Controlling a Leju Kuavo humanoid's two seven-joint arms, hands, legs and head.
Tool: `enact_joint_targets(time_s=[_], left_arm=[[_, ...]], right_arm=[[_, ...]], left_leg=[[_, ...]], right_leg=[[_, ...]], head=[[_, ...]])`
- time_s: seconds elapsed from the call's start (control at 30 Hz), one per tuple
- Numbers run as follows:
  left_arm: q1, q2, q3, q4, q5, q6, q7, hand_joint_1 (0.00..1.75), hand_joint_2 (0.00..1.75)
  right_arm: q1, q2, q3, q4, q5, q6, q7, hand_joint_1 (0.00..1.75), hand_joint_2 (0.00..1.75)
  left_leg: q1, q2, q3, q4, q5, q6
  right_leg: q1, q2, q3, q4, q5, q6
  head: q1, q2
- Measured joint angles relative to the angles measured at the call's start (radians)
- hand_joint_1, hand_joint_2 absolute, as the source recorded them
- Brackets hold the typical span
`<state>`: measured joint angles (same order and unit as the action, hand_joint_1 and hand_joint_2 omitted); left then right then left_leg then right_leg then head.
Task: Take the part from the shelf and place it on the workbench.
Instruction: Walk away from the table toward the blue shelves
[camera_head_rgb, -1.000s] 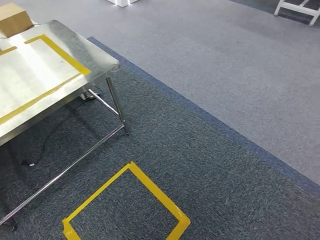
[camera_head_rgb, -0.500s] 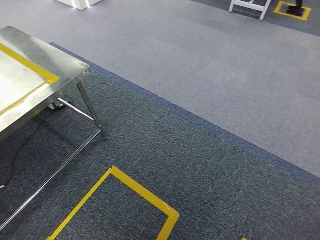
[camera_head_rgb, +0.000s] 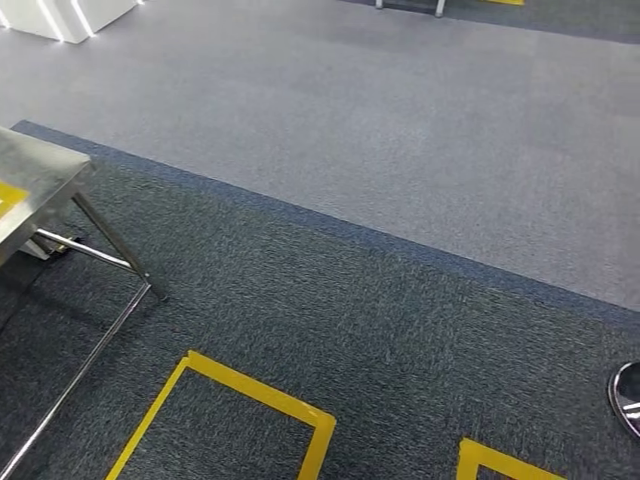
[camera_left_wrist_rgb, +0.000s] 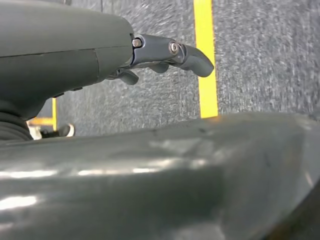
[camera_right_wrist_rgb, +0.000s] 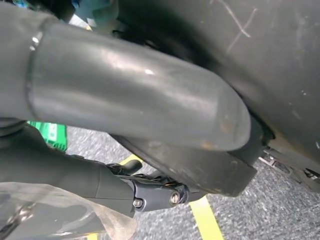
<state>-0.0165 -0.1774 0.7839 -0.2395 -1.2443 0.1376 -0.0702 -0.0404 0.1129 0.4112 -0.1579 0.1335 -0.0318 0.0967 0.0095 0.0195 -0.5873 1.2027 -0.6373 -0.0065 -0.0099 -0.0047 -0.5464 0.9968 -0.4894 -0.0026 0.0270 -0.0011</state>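
Part: I cannot place it with confidence. The only candidate is a crumpled clear plastic film (camera_right_wrist_rgb: 56, 217) lying against the underside of the right robot hand (camera_right_wrist_rgb: 113, 185). It could be a bagged part carried low at the robot's side, but the wrist view is too close to confirm. For the same reason I cannot tell whether that robot hand grips the film or merely hangs beside it.

Left robot hand (camera_left_wrist_rgb: 113, 55): dark fingers stretched out loosely and holding nothing. It hangs over the floor, a sensible idle posture for walking.

Bench: one corner of the shiny steel bench (camera_head_rgb: 34, 175) sits at the left edge of the head view, well apart from both hands. My judgement is that placing is not near.

Floor: yellow tape square (camera_head_rgb: 249, 390) on the dark grey carpet beside the bench, probably a standing mark. A second tape corner (camera_head_rgb: 498, 460) lies nearby.
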Motion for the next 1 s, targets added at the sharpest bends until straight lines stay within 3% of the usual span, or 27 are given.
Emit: enact_joint_targets(time_s=[0.03,0.07,0.1,0.13,0.2,0.27,0.33,0.37,0.5,0.6,0.63,0.67,0.73,0.77,0.8,0.87,0.9,0.93,1.0], left_arm=[[0.002,0.000,0.000,0.000,-0.001,0.000,0.000,0.00,0.00],[0.004,0.000,0.000,0.000,-0.002,0.000,0.000,0.00,0.00],[0.006,0.000,0.000,0.000,-0.004,0.000,0.000,0.00,0.00],[0.006,0.000,0.000,0.000,-0.005,0.000,0.000,0.00,0.00],[0.006,0.000,0.000,0.000,-0.008,0.001,0.001,0.00,0.00],[0.005,0.001,0.000,0.001,-0.010,0.003,0.003,0.00,0.00],[0.004,0.001,-0.001,0.001,-0.011,0.004,0.004,0.00,0.00],[0.003,0.000,-0.002,0.001,-0.011,0.004,0.005,0.00,0.00],[0.002,-0.002,-0.003,0.001,-0.012,0.005,0.005,0.00,0.00],[0.002,-0.002,-0.003,0.001,-0.012,0.005,0.005,0.00,0.00],[0.002,-0.002,-0.003,0.002,-0.012,0.005,0.005,0.00,0.00],[0.004,-0.002,-0.003,0.002,-0.012,0.005,0.005,0.00,0.00],[0.004,-0.002,-0.005,0.002,-0.016,0.004,0.009,0.00,0.00],[0.004,-0.002,-0.006,0.002,-0.019,0.003,0.011,0.00,0.00],[0.002,-0.002,-0.007,0.002,-0.022,0.002,0.013,0.00,0.00],[0.001,-0.002,-0.007,0.003,-0.024,0.002,0.014,0.00,0.00],[-0.001,-0.002,-0.008,0.003,-0.024,0.002,0.014,0.00,0.00],[-0.002,-0.002,-0.009,0.003,-0.025,0.002,0.014,0.00,0.00],[-0.003,-0.002,-0.012,0.003,-0.026,0.002,0.014,0.00,0.00]], right_arm=[[0.000,0.000,0.000,0.000,0.000,0.000,0.000,0.00,0.00],[-0.001,0.000,0.000,0.000,0.000,0.001,0.000,0.00,0.00],[-0.001,0.000,0.000,0.000,0.000,0.001,0.000,0.00,0.00],[-0.002,0.000,0.000,0.000,0.000,0.001,0.000,0.00,0.00],[-0.005,0.002,0.000,0.000,0.000,0.002,0.000,0.00,0.00],[-0.009,0.003,0.000,0.000,0.000,0.002,0.000,0.00,0.00],[-0.009,0.004,0.000,-0.001,0.000,0.002,-0.001,0.00,0.00],[-0.008,0.004,0.000,-0.001,0.000,0.002,-0.001,0.00,0.00],[-0.007,0.004,0.000,0.000,0.000,-0.001,0.002,0.00,0.00],[-0.008,0.004,0.000,0.000,0.000,-0.001,0.002,0.00,0.00],[-0.008,0.004,0.000,0.000,0.000,0.000,0.002,0.00,0.00],[-0.009,0.003,0.000,-0.001,0.000,0.000,0.001,0.00,0.00],[-0.008,0.001,0.000,-0.001,0.000,0.002,0.004,0.00,0.00],[-0.007,0.000,0.000,-0.001,0.000,0.002,0.005,0.00,0.00],[-0.003,0.000,0.000,-0.001,0.000,0.003,0.007,0.00,0.00],[0.002,-0.001,0.000,-0.001,0.000,0.003,0.007,0.00,0.00],[0.004,-0.001,0.000,-0.001,0.000,0.004,0.007,0.00,0.00],[0.005,-0.001,0.000,-0.001,0.000,0.004,0.006,0.00,0.00],[0.003,-0.001,0.000,-0.001,0.000,0.005,0.005,0.00,0.00]], left_leg=[[0.000,-0.008,-0.028,0.059,-0.019,0.001],[0.000,-0.011,-0.044,0.088,-0.018,0.003],[0.000,-0.014,-0.042,0.078,0.003,0.005],[0.000,-0.021,-0.024,0.030,0.040,0.010],[0.000,-0.063,0.028,-0.102,0.113,0.021],[0.000,-0.097,0.057,-0.178,0.133,0.025],[-0.001,-0.087,0.061,-0.192,0.130,0.025],[0.000,-0.076,0.062,-0.197,0.133,0.029],[0.004,-0.047,0.067,-0.210,0.141,0.037],[0.004,-0.044,0.067,-0.210,0.141,0.039],[0.003,-0.039,0.067,-0.210,0.140,0.040],[0.002,-0.022,0.067,-0.210,0.140,0.041],[-0.002,0.032,0.071,-0.209,0.134,0.036],[-0.006,0.059,0.073,-0.207,0.131,0.031],[-0.008,0.076,0.075,-0.205,0.129,0.025],[-0.011,0.092,0.076,-0.203,0.128,0.018],[-0.009,0.092,0.076,-0.201,0.124,0.014],[-0.007,0.077,0.072,-0.188,0.111,0.009],[-0.003,0.028,0.045,-0.119,0.063,0.002]], right_leg=[[0.002,0.013,0.000,0.000,0.001,-0.002],[0.003,0.027,-0.001,0.000,0.001,-0.003],[0.005,0.041,0.000,0.001,0.002,-0.004],[0.006,0.055,0.001,0.001,0.002,-0.004],[0.008,0.080,0.002,0.005,0.001,-0.002],[0.006,0.102,-0.007,0.009,0.004,0.007],[0.003,0.122,-0.019,0.008,0.010,0.021],[0.002,0.119,-0.025,0.010,0.009,0.026],[0.008,0.056,-0.047,0.049,-0.023,0.035],[0.007,0.049,-0.055,0.063,-0.033,0.036],[0.007,0.041,-0.066,0.086,-0.047,0.038],[0.007,0.029,-0.094,0.149,-0.077,0.042],[0.007,-0.022,-0.063,0.124,-0.064,0.047],[0.007,-0.043,-0.036,0.089,-0.047,0.044],[0.008,-0.059,0.007,0.013,-0.015,0.038],[0.010,-0.048,0.008,0.003,-0.013,0.025],[0.009,-0.039,0.006,0.002,-0.012,0.019],[0.007,-0.030,0.005,0.002,-0.009,0.013],[0.005,-0.013,0.006,-0.001,-0.005,0.002]], head=[[0.000,0.000],[0.000,0.000],[0.000,0.000],[0.000,0.000],[0.000,0.000],[0.001,0.000],[0.000,0.000],[0.001,0.000],[0.005,0.000],[0.006,0.000],[0.006,0.000],[0.007,0.000],[0.007,0.000],[0.006,0.000],[0.006,0.000],[0.005,0.000],[0.006,0.000],[0.005,0.000],[0.002,0.000]])
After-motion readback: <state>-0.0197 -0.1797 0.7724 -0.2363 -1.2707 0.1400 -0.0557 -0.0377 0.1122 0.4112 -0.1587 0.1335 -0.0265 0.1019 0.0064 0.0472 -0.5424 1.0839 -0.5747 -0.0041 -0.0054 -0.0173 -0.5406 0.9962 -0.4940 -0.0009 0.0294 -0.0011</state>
